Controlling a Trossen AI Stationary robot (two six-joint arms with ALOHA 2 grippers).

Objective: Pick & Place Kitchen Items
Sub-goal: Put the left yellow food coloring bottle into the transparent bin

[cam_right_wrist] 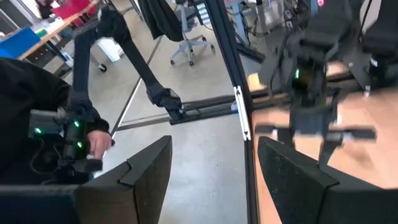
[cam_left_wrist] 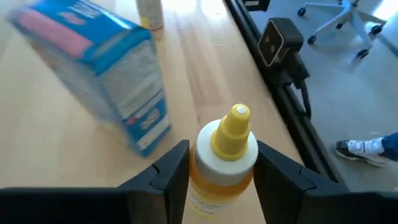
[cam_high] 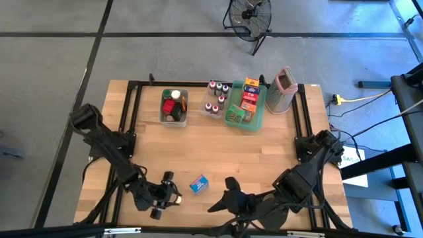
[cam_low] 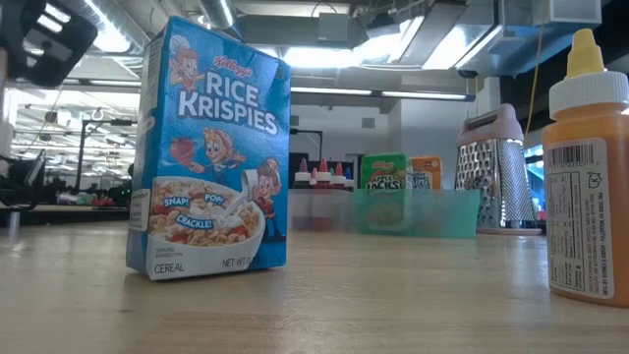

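the left claw (cam_left_wrist: 214,177) sits low at the near edge of the worktop (cam_high: 218,145), its two fingers (cam_left_wrist: 163,174) flanking a small orange bottle (cam_left_wrist: 222,165) with a white collar and yellow tip; the fingers stand just beside the bottle's shoulders, but whether they already press it or leave a sliver of gap cannot be told from the wrist view. the bottle stands upright, which suits a side-on pinch around its body, and the claw comes in level so the tip stays clear above the fingers. just beside it, towards the middle of the worktop, a blue cereal box (cam_high: 199,183) stands on end — near enough that a careless lift could clip it. in the low view the box (cam_low: 208,147) and another orange bottle (cam_low: 588,177) stand apart, both on their bases. the right claw (cam_right_wrist: 214,171) waits at the near edge too, right of the box, spread and empty, aimed off the worktop at the floor. at the far side the goods are sorted: a clear bin (cam_high: 174,107) holds round jars, a cluster of tiny bottles (cam_high: 217,96) with coloured caps stands beside it, and a green tray (cam_high: 246,106) carries the small food boxes, with a grater (cam_high: 283,90) at its right. by that layout the orange bottle most likely belongs with the tiny bottles, the cereal box in the tray — neither has made the trip yet. a person's shoe (cam_left_wrist: 360,151) shows on the floor beyond the frame.
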